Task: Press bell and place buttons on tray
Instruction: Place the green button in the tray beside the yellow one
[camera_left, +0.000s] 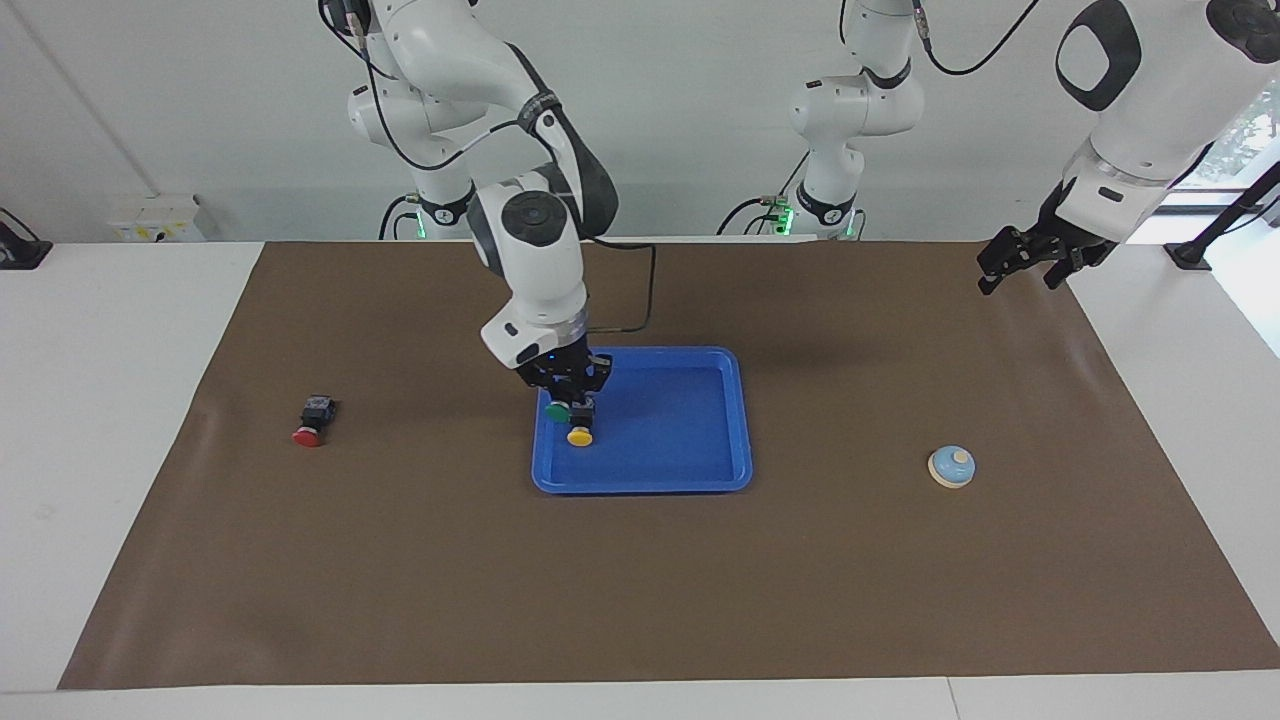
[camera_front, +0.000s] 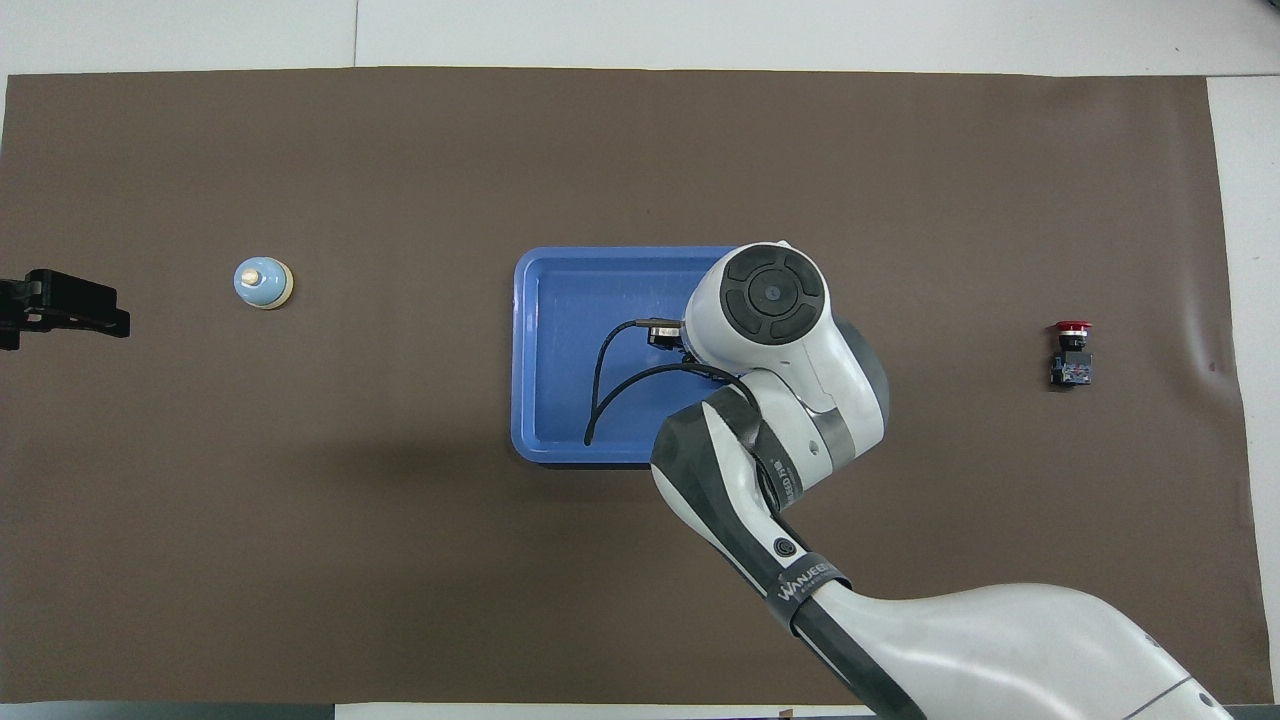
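Note:
My right gripper (camera_left: 566, 392) is shut on the green button (camera_left: 558, 411) and hangs over the blue tray (camera_left: 700, 470) at the tray's end toward the right arm. The yellow button (camera_left: 579, 436) lies in the tray just below the held one. From above, the right arm hides both of them and covers part of the tray (camera_front: 550, 350). The red button (camera_left: 312, 423) (camera_front: 1071, 354) lies on the mat toward the right arm's end. The light-blue bell (camera_left: 951, 466) (camera_front: 263, 283) sits toward the left arm's end. My left gripper (camera_left: 1018, 266) (camera_front: 60, 310) waits open, raised at that end.
A brown mat (camera_left: 640, 600) covers most of the white table (camera_left: 120, 400). The left arm's white base (camera_left: 840, 150) stands at the robots' edge, and a black cable (camera_front: 610, 380) loops from the right wrist over the tray.

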